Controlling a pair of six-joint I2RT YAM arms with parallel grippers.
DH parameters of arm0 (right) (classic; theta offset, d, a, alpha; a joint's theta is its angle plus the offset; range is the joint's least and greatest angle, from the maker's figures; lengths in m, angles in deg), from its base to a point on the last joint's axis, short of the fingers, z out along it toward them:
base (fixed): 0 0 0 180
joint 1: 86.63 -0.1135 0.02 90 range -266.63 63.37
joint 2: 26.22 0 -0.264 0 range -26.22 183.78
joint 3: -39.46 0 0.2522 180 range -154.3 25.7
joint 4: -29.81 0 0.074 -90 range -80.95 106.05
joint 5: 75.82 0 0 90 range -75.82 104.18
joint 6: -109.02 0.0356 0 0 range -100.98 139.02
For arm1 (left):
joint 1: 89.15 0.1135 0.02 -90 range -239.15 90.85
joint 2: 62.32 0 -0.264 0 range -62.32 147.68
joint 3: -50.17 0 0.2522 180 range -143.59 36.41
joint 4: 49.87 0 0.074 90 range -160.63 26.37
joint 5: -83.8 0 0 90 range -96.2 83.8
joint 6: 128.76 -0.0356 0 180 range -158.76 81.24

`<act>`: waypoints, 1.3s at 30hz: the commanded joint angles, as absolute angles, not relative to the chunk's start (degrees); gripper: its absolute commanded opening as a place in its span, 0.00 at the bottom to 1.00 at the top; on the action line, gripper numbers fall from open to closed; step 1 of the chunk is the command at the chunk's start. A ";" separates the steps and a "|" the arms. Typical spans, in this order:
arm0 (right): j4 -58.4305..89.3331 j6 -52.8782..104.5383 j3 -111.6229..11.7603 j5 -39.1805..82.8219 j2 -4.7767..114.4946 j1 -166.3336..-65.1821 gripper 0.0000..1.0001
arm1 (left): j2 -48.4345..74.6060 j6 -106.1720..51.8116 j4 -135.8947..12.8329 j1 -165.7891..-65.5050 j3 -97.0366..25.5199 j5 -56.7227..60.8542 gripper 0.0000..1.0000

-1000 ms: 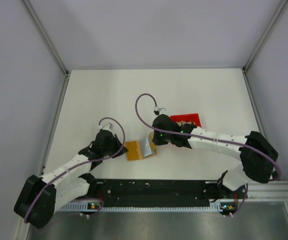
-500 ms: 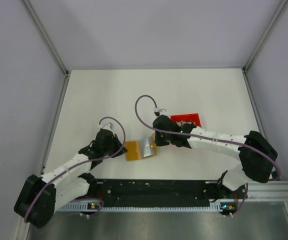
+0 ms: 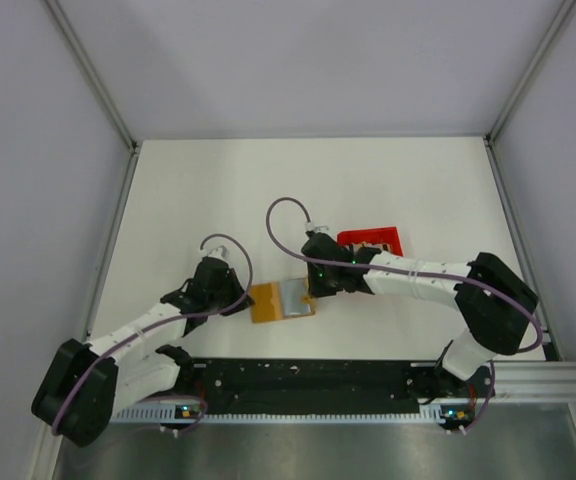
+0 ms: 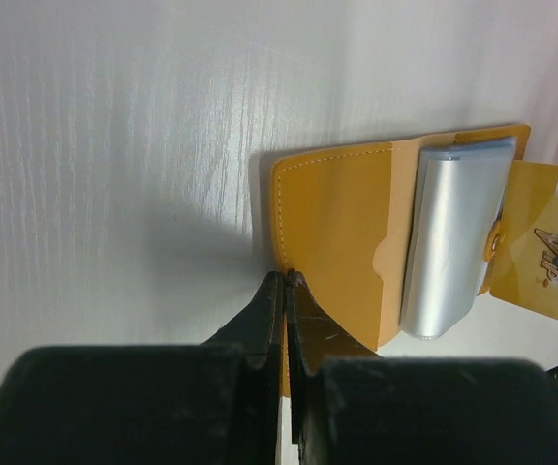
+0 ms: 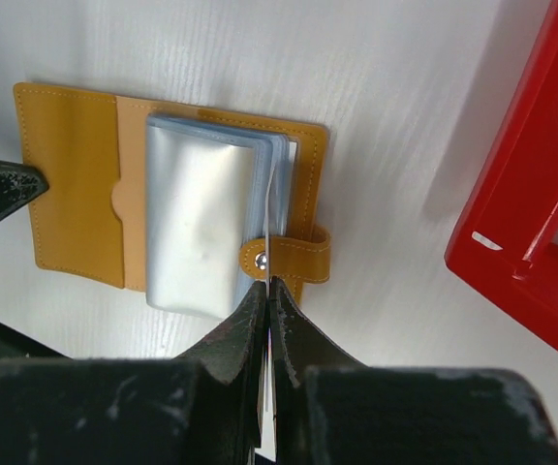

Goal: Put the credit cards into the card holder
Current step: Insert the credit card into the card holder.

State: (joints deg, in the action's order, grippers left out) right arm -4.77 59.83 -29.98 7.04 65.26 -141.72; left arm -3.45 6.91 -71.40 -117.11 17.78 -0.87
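Note:
The orange card holder (image 3: 281,301) lies open on the white table, its clear plastic sleeves (image 5: 201,223) stacked in the middle and its snap tab (image 5: 294,260) on the right edge. My left gripper (image 4: 287,277) is shut on the holder's left flap edge (image 4: 284,208). My right gripper (image 5: 267,282) is shut on a credit card (image 5: 271,218). The card is upright and edge-on, showing as a thin pale line. Its far end reaches in among the sleeves by the snap. In the top view the right gripper (image 3: 314,290) is at the holder's right side and the left gripper (image 3: 245,304) at its left.
A red raised-rim tray (image 3: 371,240) stands just behind and to the right of the holder, close to my right wrist; its corner (image 5: 526,194) fills the right wrist view's right side. The black rail (image 3: 308,385) with the arm bases runs along the near edge.
My right gripper has shifted slightly lower with the card, and the holder's right side now lies flatter. The left gripper has kept its hold at the left edge.

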 commanded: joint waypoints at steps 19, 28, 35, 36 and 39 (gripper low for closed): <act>8.04 65.95 -33.18 29.81 70.72 -138.22 0.00 | 2.37 6.50 -66.54 -117.27 16.55 1.80 0.00; 17.42 66.56 -33.28 37.28 69.75 -138.31 0.00 | 3.95 7.21 -64.52 -117.27 17.08 2.42 0.00; 16.85 65.86 -33.10 35.20 69.14 -138.22 0.00 | 4.30 7.12 -64.69 -117.36 16.55 2.59 0.00; 16.23 65.34 -33.01 33.71 68.88 -138.31 0.00 | 4.21 7.12 -64.95 -117.36 16.46 2.42 0.00; 9.56 63.32 -33.10 26.25 66.77 -138.22 0.00 | 3.95 7.12 -65.48 -117.36 16.46 2.07 0.00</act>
State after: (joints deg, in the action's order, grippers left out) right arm 14.33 65.69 -31.79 33.58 69.57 -137.90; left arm 3.85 7.37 -64.08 -117.11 16.82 2.23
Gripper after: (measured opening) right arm 0.005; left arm 0.010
